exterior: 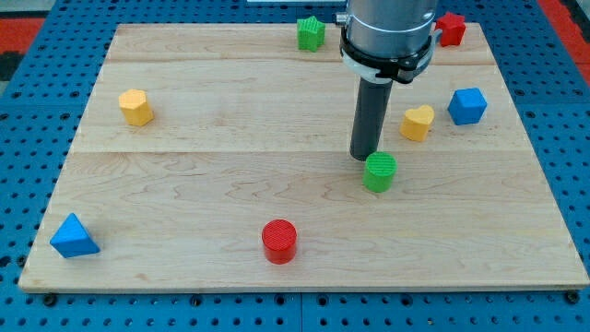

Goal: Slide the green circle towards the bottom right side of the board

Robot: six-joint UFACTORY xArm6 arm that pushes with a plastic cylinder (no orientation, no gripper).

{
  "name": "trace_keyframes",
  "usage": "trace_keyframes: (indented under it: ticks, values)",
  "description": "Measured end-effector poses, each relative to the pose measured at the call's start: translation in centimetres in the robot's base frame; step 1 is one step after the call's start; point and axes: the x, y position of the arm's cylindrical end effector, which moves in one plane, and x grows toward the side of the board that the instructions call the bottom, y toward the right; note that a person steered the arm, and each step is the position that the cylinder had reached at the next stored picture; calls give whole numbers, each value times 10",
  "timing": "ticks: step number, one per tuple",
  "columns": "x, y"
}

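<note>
Tool: my tip [365, 157], a plain rod that cannot open or hold anything, stands just beside the green circle [379, 171], at its upper left.
Reason: I judge this side suits a push toward the bottom right.
Green circle: right of the middle of the surface [184, 184].
Neighbour: yellow heart [417, 123], apart.

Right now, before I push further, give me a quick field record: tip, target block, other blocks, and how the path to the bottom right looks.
tip: my tip just up-left of the green circle, touching or nearly so
target: green circle, right of board centre
path: bare wood from target to the bottom right of the board
near target: yellow heart, blue cube
top edge: green star, red block
left: yellow block, blue triangle
bottom: red circle
</note>
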Motion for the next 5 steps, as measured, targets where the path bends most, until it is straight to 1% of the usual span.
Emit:
trace_keyframes:
  ticks: [1, 3, 4, 5]
  values:
    - [0, -12]
    - [0, -16]
    - [9, -16]
    - [22, -1]
